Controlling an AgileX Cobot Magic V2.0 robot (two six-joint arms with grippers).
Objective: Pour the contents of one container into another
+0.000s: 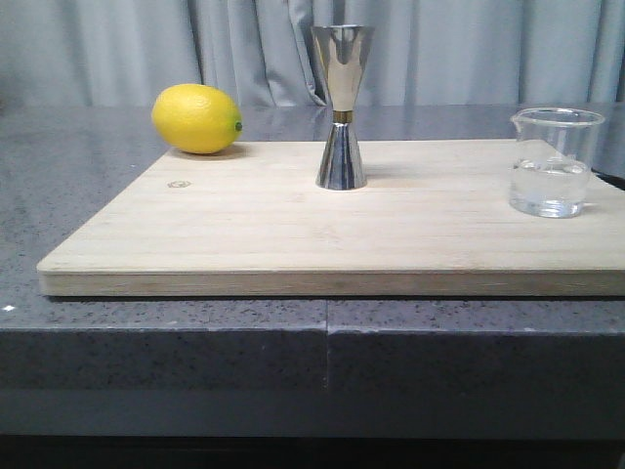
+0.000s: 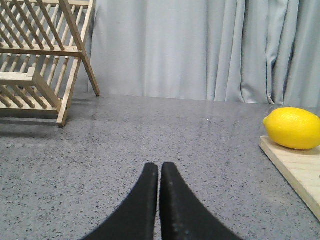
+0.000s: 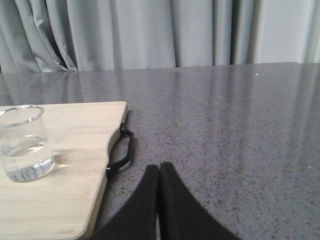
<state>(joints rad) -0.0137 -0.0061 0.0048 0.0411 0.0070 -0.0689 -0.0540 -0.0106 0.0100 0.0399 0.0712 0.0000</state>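
Grey curtains hang behind a dark speckled worktop point(image 1: 98, 244) carrying a pale wooden board point(image 1: 293, 244). On the board's right end stands a small glass beaker point(image 1: 554, 161), about half full of clear liquid. A tall steel jigger point(image 1: 341, 107) stands upright near the board's far middle, wide mouth up, likely ready to receive the pour. A yellow lemon point(image 1: 196, 118) rests at the far left corner, clear of both. A wooden drying rack point(image 2: 40, 55) sits off to the left. Left fingers point(image 2: 159, 172) are pressed together, holding nothing, above bare worktop left of the board. Right fingers point(image 3: 159, 172) are likewise closed and empty, right of the board, nearest the beaker, so probably the arm to lift it.
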